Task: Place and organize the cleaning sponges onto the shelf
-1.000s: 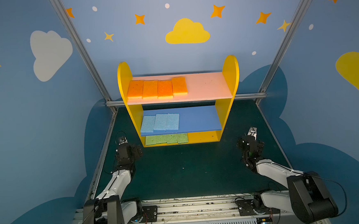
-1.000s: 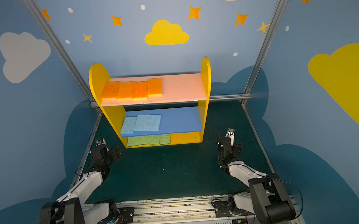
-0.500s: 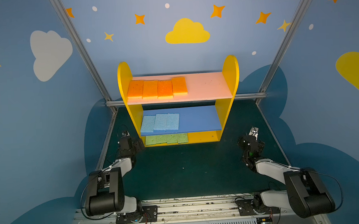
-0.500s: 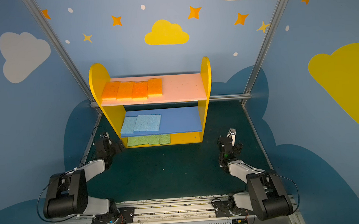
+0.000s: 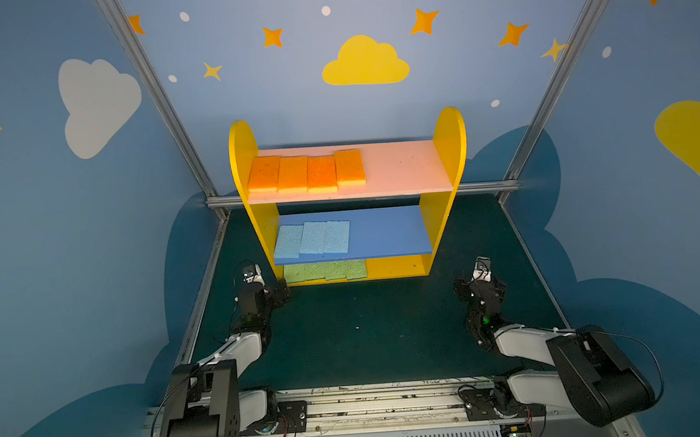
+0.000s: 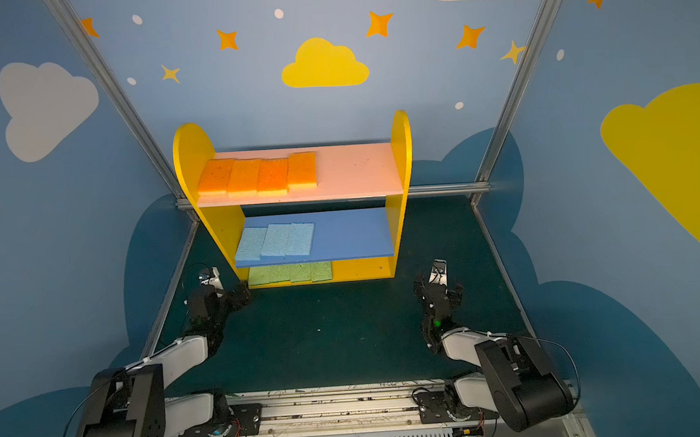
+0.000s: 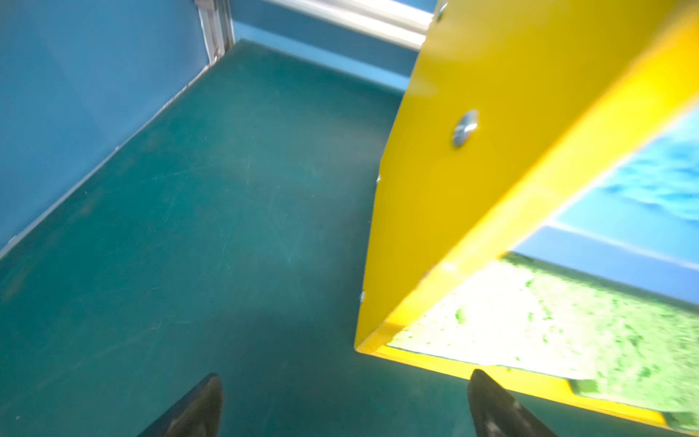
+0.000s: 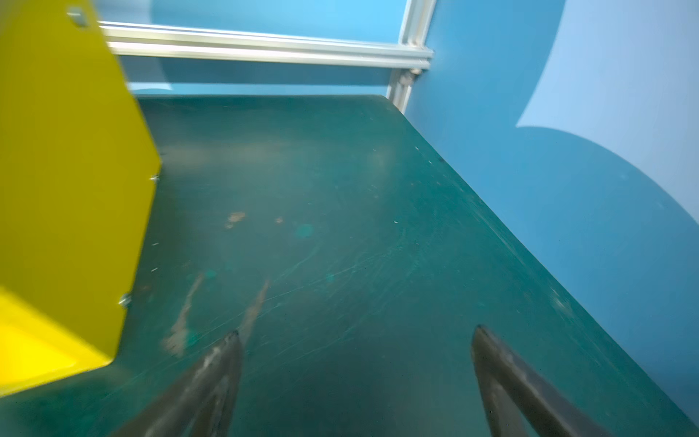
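Note:
The shelf [image 5: 449, 138] [image 6: 401, 141] stands at the back of the green mat in both top views. All the cleaning sponges in view lie toward its left end: several orange sponges [image 5: 308, 174] on the pink top board, three light blue sponges [image 5: 312, 238] on the blue board, and several light green sponges [image 5: 324, 271] on the bottom yellow board. My left gripper [image 5: 280, 290] [image 7: 346, 374] hovers open and empty by the shelf's lower left corner, with a green sponge [image 7: 548, 333] close by. My right gripper [image 5: 479, 284] [image 8: 356, 330] is open and empty over bare mat, to the right of the shelf's side panel [image 8: 68, 170].
Blue walls with metal frame posts [image 5: 158, 102] enclose the mat [image 5: 367, 331] on three sides. A metal rail [image 5: 372, 409] carrying both arm bases runs along the front edge. The right halves of all three shelf boards are bare.
My left gripper has drifted slightly right, closer to the shelf's lower left corner. The right gripper has moved slightly left and turned a little. Both stay open, and the sponges have not shifted.

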### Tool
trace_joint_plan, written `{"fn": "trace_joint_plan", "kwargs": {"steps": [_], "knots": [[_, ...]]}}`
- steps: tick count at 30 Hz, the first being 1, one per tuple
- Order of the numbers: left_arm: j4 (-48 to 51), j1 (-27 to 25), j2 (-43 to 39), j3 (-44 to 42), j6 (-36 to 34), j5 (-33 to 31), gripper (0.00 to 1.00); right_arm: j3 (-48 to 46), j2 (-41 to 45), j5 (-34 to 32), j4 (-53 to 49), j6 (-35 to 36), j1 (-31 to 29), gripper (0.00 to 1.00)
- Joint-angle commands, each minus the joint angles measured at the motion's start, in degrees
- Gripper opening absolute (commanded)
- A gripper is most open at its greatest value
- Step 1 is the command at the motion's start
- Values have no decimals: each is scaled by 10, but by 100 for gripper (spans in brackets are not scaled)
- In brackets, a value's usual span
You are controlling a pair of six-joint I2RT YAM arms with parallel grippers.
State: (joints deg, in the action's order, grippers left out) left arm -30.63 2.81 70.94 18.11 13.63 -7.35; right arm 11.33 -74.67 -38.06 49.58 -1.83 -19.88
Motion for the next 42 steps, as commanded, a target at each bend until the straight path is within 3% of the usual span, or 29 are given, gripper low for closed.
{"fn": "trace_joint_plan", "kwargs": {"steps": [1,3,8,12,14,16,19,21,26,28,30,32,34,42], "knots": [[-37,-4,-11,0,-45,-28,100,12,-7,-18,55,28,-6,93],[-61,2,-6,-4,-51,-47,100,17,-11,-18,47,29,-6,93],[-127,20,71,11,-59,-7,100,47,-15,-10,-6,22,2,94],[-123,9,118,39,-85,25,100,64,-4,30,-59,-1,31,94],[-181,-1,154,28,-107,46,100,75,-2,60,-87,-12,50,93],[-267,-17,180,1,-117,25,100,79,1,113,-98,-18,74,93],[-247,-32,162,-1,-126,2,100,68,-11,205,-87,-28,117,93],[-243,-49,152,-10,-145,-10,100,60,-50,211,-23,1,129,93],[-340,-83,163,-52,-177,-43,100,67,-25,216,-71,-29,127,93],[-313,-85,161,-36,-173,-59,100,83,-29,209,-94,-34,127,93],[-202,-75,163,23,-153,-72,100,120,-49,199,-149,-39,128,94],[-137,-37,164,56,-133,3,100,182,-81,200,-231,-49,135,95],[-133,-26,166,59,-129,23,100,176,-75,254,-230,-58,164,97],[-131,-26,165,59,-129,23,100,184,-81,240,-238,-58,159,96]]}}
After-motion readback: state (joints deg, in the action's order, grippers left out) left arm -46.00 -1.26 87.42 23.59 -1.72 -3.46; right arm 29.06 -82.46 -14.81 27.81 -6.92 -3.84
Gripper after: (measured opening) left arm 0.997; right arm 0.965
